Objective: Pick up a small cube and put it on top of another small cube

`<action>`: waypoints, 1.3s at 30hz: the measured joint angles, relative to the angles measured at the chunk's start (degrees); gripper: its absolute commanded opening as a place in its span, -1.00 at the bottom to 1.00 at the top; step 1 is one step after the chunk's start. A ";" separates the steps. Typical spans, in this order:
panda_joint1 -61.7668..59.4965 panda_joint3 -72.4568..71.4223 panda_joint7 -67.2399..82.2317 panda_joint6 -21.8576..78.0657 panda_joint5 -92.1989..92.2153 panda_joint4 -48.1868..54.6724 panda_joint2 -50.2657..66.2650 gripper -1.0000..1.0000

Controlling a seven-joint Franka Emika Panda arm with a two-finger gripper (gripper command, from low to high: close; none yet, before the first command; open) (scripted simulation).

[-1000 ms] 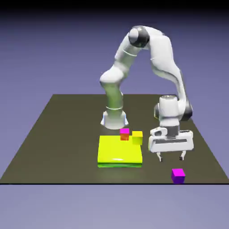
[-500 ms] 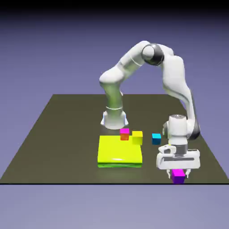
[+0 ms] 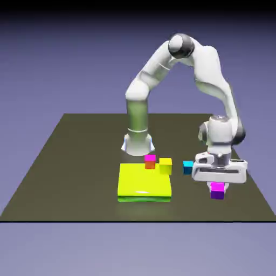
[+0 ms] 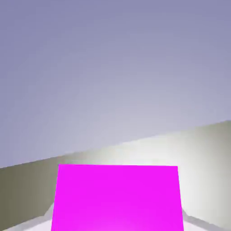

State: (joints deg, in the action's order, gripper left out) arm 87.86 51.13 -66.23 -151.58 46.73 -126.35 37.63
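Nearest, toward the exterior view's right of the yellow-green block (image 3: pixel 144 180), the claw (image 3: pixel 218 188) grips the purple-sided cube (image 3: pixel 217 191), its magenta top facing up, clear of the counter (image 3: pixel 70 183). In the hand view that magenta face fills the space between the fingertips. The yellow cube (image 3: pixel 165 166) appears at the block's far right corner, and the orange-red-sided cube (image 3: pixel 150 162) by its far edge. The cyan cube (image 3: pixel 188 167) lies right of the block, beyond the yellow cube.
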 measured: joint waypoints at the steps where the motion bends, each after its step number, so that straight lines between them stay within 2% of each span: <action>1: 1.44 1.58 -2.11 2.49 0.08 -0.15 0.48 -1.00; 24: 46.71 41.53 -45.91 58.36 8.39 -22.18 35.69 -1.00; 35: 59.09 46.07 -42.66 58.83 14.92 -39.59 58.54 -1.00; 39: 59.43 38.55 -42.55 55.16 22.21 -41.44 57.35 -1.00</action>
State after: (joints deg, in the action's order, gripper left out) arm 147.29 89.68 -108.79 -96.42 68.94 -167.79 94.98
